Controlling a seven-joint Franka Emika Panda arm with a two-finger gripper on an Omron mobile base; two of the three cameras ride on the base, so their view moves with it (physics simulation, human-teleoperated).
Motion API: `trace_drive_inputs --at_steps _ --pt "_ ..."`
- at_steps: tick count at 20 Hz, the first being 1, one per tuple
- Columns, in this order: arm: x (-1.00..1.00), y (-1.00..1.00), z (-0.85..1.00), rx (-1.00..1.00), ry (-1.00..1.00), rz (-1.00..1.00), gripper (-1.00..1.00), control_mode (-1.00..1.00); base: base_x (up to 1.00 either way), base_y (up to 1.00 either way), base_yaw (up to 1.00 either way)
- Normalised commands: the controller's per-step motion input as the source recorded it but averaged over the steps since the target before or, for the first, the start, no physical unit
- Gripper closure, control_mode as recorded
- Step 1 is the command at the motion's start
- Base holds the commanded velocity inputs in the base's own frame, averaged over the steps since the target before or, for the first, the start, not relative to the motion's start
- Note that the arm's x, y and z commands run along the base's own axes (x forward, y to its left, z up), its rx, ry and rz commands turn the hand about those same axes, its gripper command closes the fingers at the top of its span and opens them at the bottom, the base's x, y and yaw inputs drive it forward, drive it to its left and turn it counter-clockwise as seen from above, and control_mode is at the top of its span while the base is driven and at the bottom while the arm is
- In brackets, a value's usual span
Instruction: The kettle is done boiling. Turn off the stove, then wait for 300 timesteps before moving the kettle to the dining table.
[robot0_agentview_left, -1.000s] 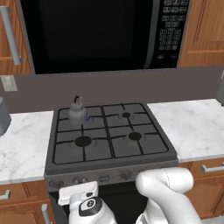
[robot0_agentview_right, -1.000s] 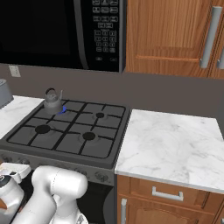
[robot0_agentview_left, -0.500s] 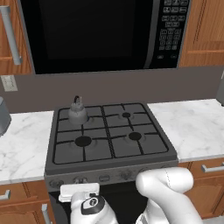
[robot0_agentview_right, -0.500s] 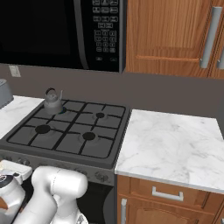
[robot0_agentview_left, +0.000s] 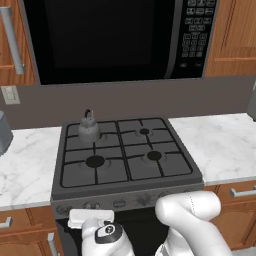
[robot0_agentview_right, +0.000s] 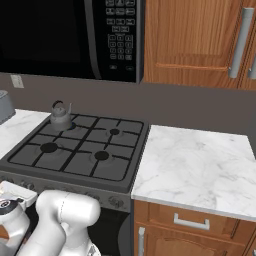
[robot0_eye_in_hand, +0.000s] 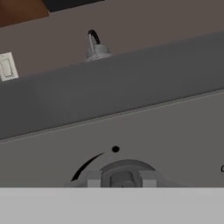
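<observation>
a black microwave (robot0_agentview_left: 107, 37) hangs on the wall, its keypad (robot0_agentview_left: 195, 30) on the right side of its front. wooden cabinets (robot0_agentview_right: 192, 40) flank it, the right one with a long metal handle (robot0_agentview_right: 241, 42). a grey backsplash (robot0_agentview_left: 150, 100) runs below, with a white outlet (robot0_agentview_left: 9, 94) on it to the left; the outlet also appears in the hand view (robot0_eye_in_hand: 6, 67). a marble counter (robot0_agentview_right: 192, 167) extends to the right, and another marble stretch (robot0_agentview_left: 25, 167) lies to the left. a rounded silver toaster (robot0_agentview_left: 3, 132) sits at the far left edge on that counter. wooden drawers (robot0_agentview_right: 195, 222) with metal pulls (robot0_agentview_right: 191, 222) sit under the right counter.
</observation>
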Motion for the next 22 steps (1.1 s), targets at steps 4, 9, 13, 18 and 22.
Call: trace_drive_inputs --at_steps 4,9,13,18,22 --pt "0.00 0.00 -0.14 0.15 0.00 0.00 1.00 -1.00 0.00 0.00 0.00" --pt "0.00 0.00 -0.14 0.15 0.02 -0.01 1.00 -1.00 0.00 0.00 0.00" --pt "0.00 0.00 -0.17 0.17 0.04 -0.01 1.00 -1.00 0.00 0.00 0.00" --pt "0.00 0.00 -0.18 0.19 0.08 0.00 1.00 -1.00 0.00 0.00 0.00" --pt "0.00 0.00 -0.18 0.17 0.09 0.00 -1.00 -1.00 0.00 0.00 0.00"
